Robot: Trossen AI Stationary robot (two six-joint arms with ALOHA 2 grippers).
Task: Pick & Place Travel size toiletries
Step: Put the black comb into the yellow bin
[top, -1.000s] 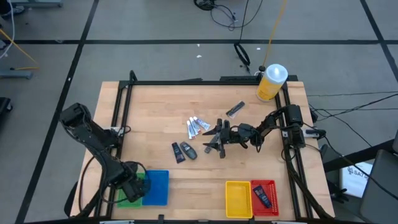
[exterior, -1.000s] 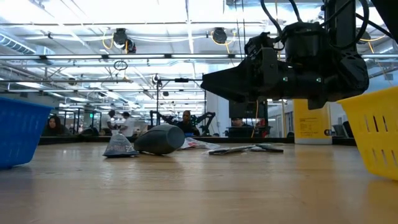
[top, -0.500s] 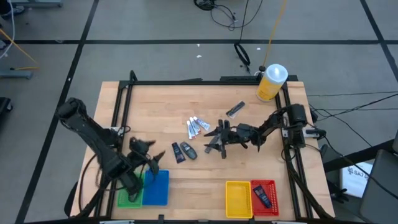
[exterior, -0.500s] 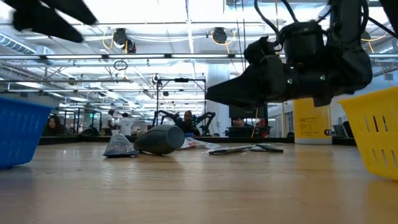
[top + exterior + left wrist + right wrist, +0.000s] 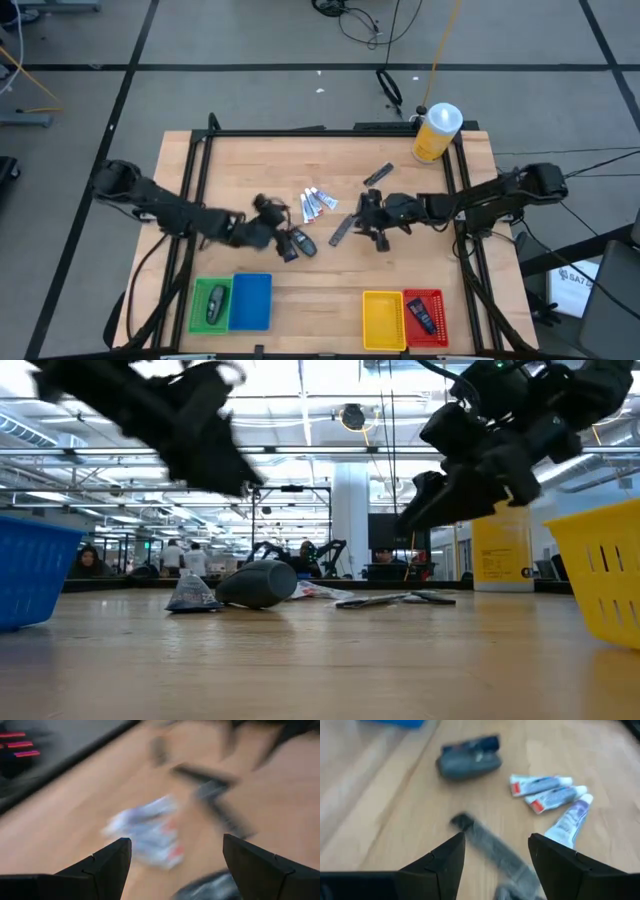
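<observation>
- Your toiletries lie mid-table: three white tubes (image 5: 318, 203), a grey bottle (image 5: 307, 242) beside a dark blue tube (image 5: 287, 246), and a slim dark stick (image 5: 340, 230).
- Your right gripper (image 5: 372, 215) hovers just beside that stick, fingers apart, empty.
- Your left gripper (image 5: 268, 222) hangs near the grey bottle, fingers spread wide, empty.
- One grey bottle (image 5: 214, 304) sits in the green bin (image 5: 199, 290).

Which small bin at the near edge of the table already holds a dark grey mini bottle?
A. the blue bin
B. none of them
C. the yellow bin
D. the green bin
D: in the high view a dark grey mini bottle lies inside the green bin, while the blue bin and the yellow bin show only their bare floors.
</observation>
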